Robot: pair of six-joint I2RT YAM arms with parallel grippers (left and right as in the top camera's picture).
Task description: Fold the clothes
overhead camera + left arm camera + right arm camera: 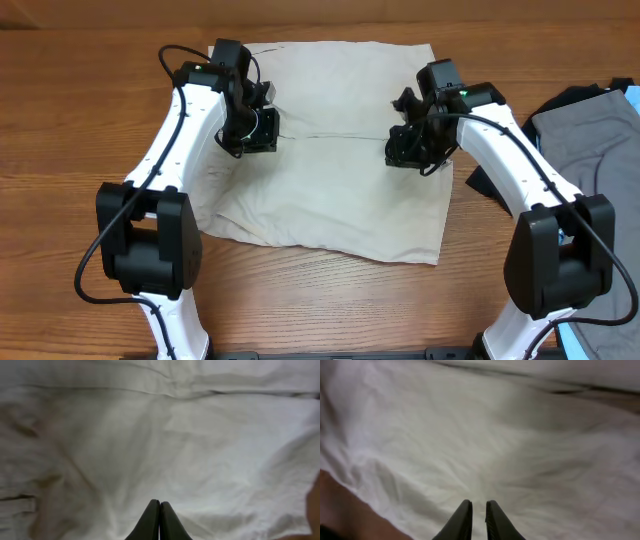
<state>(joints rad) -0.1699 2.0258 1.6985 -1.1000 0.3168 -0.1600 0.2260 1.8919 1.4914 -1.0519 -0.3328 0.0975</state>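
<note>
The left gripper (159,521), pressed together, and right gripper (479,521), a sliver apart, hover over the shorts (330,190); seemingly one fold done, more remain.

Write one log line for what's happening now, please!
shorts: spread flat | left tool: shut, over shorts | right tool: slightly open, over shorts | grey garment: far right
</note>
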